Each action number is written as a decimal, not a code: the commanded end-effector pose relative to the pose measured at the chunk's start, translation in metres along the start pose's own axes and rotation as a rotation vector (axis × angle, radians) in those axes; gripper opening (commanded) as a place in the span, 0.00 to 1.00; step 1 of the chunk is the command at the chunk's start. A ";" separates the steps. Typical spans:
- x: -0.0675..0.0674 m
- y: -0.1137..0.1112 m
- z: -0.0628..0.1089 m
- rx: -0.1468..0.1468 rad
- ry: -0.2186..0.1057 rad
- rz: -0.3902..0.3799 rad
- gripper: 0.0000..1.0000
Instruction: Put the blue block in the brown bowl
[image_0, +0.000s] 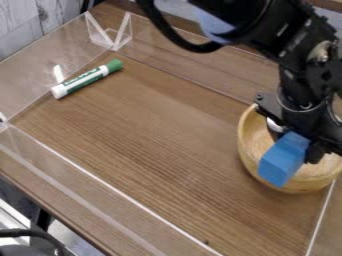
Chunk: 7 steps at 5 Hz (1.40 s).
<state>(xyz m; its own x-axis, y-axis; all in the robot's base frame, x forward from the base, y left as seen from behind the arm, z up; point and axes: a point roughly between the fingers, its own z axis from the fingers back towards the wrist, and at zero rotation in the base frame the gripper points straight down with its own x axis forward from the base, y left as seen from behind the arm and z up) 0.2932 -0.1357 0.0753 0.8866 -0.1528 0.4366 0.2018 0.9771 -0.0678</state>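
Observation:
The blue block (282, 163) hangs tilted inside the brown bowl (249, 148) at the right of the table, its lower end down near the bowl's front wall. My gripper (303, 137) points steeply down over the bowl and is shut on the block's upper end, with black fingers on either side of it. Whether the block's lower end touches the bowl I cannot tell.
A green-and-white marker (87, 78) lies at the back left of the wooden tabletop. Low clear plastic walls (27, 150) ring the table, and a clear plastic stand (110, 30) sits at the back. The bowl stands close to the right wall.

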 end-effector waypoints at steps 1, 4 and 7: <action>0.009 -0.005 0.012 -0.024 -0.062 -0.012 0.00; 0.009 -0.004 0.009 -0.030 -0.072 -0.025 0.00; 0.008 -0.003 0.006 -0.035 -0.079 -0.038 0.00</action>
<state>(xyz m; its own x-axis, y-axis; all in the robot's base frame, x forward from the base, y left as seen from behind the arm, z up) 0.2929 -0.1381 0.0713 0.8619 -0.1885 0.4708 0.2500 0.9656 -0.0712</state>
